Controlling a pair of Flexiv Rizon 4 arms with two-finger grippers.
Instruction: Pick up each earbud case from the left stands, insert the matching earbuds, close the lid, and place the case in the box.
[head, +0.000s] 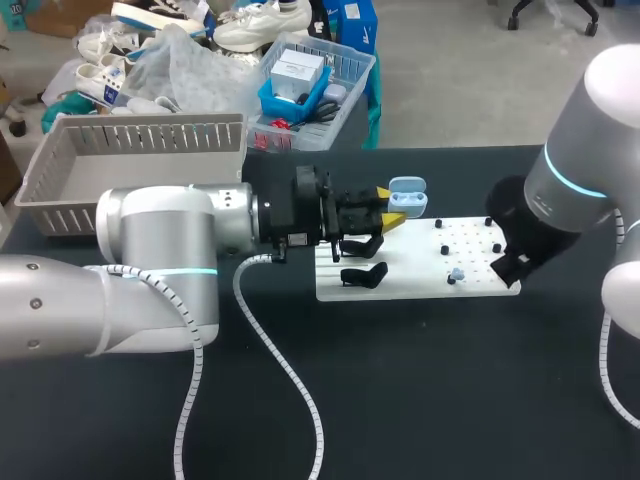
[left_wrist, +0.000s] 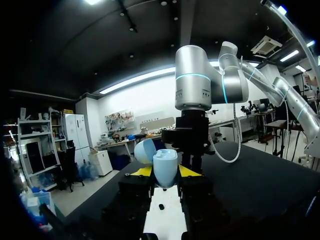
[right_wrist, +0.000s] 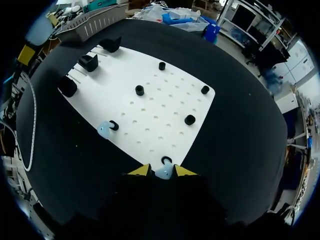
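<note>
From where I stand, the left pincer (left_wrist: 165, 172) is clamped on the one blue case (left_wrist: 165, 166), whose lid is open, over the far-left part of the white board (head: 420, 285). Seen from overhead, the right pincer (right_wrist: 162, 171) sits at the case's four o'clock, straddling one earbud (right_wrist: 164, 173). Whether it has gripped the earbud, I cannot tell. A second earbud (head: 457, 273) lies near that pincer's nine o'clock, so the right arm is nearer both. I count three black stands (right_wrist: 89, 62). The grey basket (head: 140, 140) is at the case's nine o'clock.

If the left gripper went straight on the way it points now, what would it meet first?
Probably the right arm: it stands straight ahead of the left gripper and the open blue earbud case it holds. How far off, I cannot tell.
</note>
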